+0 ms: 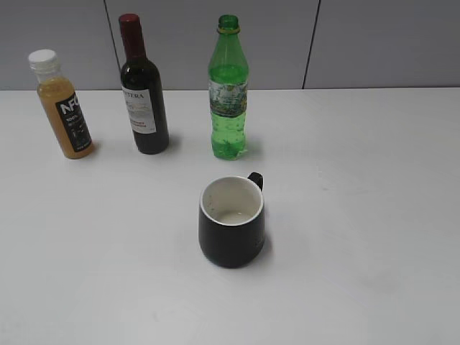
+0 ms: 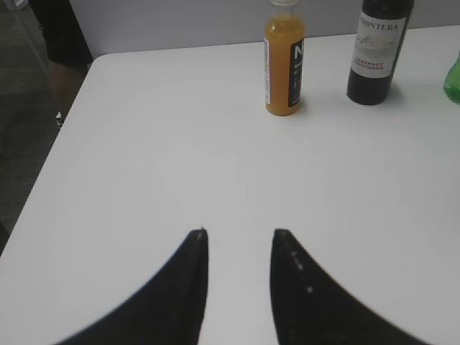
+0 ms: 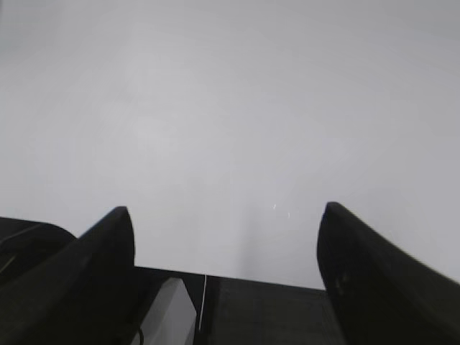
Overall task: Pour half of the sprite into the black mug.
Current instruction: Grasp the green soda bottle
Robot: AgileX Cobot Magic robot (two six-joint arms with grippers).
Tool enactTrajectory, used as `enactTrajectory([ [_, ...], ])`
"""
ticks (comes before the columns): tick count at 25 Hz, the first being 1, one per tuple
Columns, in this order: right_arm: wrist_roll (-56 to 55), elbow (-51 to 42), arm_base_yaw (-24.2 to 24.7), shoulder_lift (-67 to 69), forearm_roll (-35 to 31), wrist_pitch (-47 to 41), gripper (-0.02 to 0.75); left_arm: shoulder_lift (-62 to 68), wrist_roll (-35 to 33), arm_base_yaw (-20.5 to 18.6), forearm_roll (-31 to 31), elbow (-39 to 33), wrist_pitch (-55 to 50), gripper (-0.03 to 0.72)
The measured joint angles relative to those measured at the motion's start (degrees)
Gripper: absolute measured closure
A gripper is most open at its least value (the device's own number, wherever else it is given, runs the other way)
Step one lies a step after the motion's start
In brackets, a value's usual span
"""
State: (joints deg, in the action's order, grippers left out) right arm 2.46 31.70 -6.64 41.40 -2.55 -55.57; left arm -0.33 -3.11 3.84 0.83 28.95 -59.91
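The sprite stood upright at the back of the white table, cap off, right of the wine bottle and juice bottle. The black mug sat in front of it (handle turned away). The left gripper hung slightly parted, holding nothing; the right gripper gaped wide over bare table.
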Motion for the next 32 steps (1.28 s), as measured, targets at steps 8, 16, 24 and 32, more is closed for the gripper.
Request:
enactTrajectory([
  [8, 0.0, -7.3, 0.0, -17.5, -1.7, 2.0, 0.144, 0.0, 0.0, 0.0, 0.0, 0.0, 0.0, 0.452],
  [16, 0.0, -7.8, 0.0, -32.2, -1.7, 1.7, 0.145, 0.0, 0.0, 0.0, 0.0, 0.0, 0.0, 0.452],
  [24, 0.0, -8.0, 0.0, -41.6, -1.6, 1.6, 0.145, 0.0, 0.0, 0.0, 0.0, 0.0, 0.0, 0.452],
  [32, 0.0, -8.0, 0.0, -41.6, -1.6, 1.6, 0.145, 0.0, 0.0, 0.0, -0.1, 0.0, 0.0, 0.452],
])
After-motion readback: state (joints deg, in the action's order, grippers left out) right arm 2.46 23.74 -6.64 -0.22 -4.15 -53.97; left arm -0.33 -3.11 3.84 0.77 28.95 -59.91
